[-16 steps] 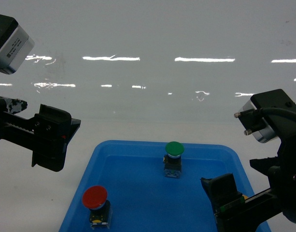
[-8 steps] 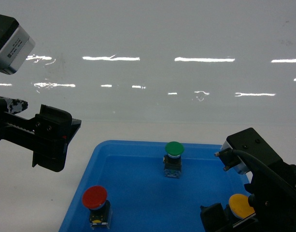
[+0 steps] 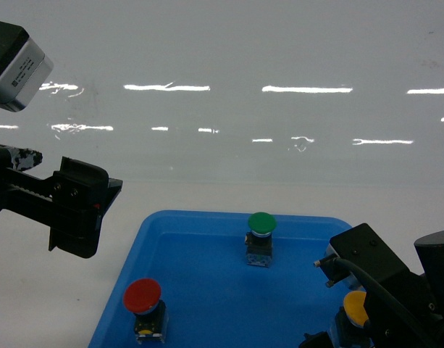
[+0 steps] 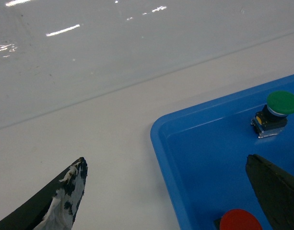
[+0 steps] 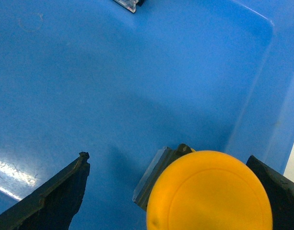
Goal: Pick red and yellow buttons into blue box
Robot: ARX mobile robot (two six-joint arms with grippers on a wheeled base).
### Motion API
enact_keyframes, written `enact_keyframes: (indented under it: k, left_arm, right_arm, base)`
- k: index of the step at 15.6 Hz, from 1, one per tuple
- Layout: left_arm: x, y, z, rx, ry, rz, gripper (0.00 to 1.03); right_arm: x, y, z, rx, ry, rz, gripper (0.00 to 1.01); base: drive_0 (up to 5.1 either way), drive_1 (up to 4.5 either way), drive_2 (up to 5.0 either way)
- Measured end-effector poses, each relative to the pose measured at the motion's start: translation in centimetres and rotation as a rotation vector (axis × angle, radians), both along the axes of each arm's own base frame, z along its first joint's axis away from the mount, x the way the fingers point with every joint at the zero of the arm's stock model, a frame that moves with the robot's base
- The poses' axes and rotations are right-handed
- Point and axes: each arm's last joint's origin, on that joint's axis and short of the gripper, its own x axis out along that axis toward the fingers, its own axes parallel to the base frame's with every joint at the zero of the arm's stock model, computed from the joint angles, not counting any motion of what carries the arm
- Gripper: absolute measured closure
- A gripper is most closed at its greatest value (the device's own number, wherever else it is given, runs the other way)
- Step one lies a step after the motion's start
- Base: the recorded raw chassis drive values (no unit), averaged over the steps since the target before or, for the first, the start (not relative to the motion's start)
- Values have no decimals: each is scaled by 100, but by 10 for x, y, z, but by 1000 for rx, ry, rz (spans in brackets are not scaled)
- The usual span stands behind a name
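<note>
The red button (image 3: pixel 142 296) stands at the front left of a shallow blue tray (image 3: pixel 200 215); its cap (image 4: pixel 239 220) shows at the bottom edge of the left wrist view. The yellow button (image 3: pixel 355 308) sits at the tray's front right, half hidden by the right wrist. My right gripper (image 5: pixel 168 158) is open and low over the tray floor. The yellow cap (image 5: pixel 209 191) fills the space between its fingers, close to the right finger. Left of the tray, my left gripper (image 3: pixel 77 206) hangs open and empty above its corner (image 4: pixel 158 132). The blue box is out of view.
A green button (image 3: pixel 261 223) stands at the back middle of the tray, also at the right in the left wrist view (image 4: pixel 282 103). The tray rests on a white tabletop (image 3: pixel 62 290) with a glossy white wall (image 3: pixel 222 87) behind.
The right arm has come down and forward over the tray, bringing its open fingers around the yellow button. The left arm and the buttons have not moved.
</note>
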Motion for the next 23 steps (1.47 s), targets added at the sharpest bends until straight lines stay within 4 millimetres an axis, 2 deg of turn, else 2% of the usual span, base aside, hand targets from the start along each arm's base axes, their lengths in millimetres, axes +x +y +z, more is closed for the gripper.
enact_keyframes:
  k: [3, 4, 5, 10, 14, 17, 18, 21, 23]
  left_arm:
    - [0, 0, 0, 0, 0, 0, 5]
    - [0, 0, 0, 0, 0, 0, 5]
    - [0, 0, 0, 0, 0, 0, 5]
    - [0, 0, 0, 0, 0, 0, 5]
    - [0, 0, 0, 0, 0, 0, 5]
    - [0, 0, 0, 0, 0, 0, 5]
    - [0, 0, 0, 0, 1, 0, 5]
    - [0, 0, 0, 0, 0, 0, 5]
    - [0, 0, 0, 0, 0, 0, 5]
  right_arm:
    - [10, 4, 0, 1, -13, -8, 3]
    - [15, 5, 2, 4, -23, -11, 8]
    - [16, 6, 3, 10, -30, -14, 8]
    - [13, 10, -3, -11, -7, -13, 56]
    - [7, 12, -5, -11, -15, -11, 71]
    - [4, 7, -4, -9, -34, -35, 71]
    - [4, 3, 3, 7, -58, -48, 71]
    - [3, -14, 37, 80, -174, -110, 71]
    - [-12, -32, 57, 135, -214, -167, 71]
  base:
    - [0, 0, 0]
    - [0, 0, 0]
    - [0, 0, 0]
    - [0, 0, 0]
    - [0, 0, 0]
    - [0, 0, 0]
    - [0, 0, 0]
    - [0, 0, 0]
    - [0, 0, 0]
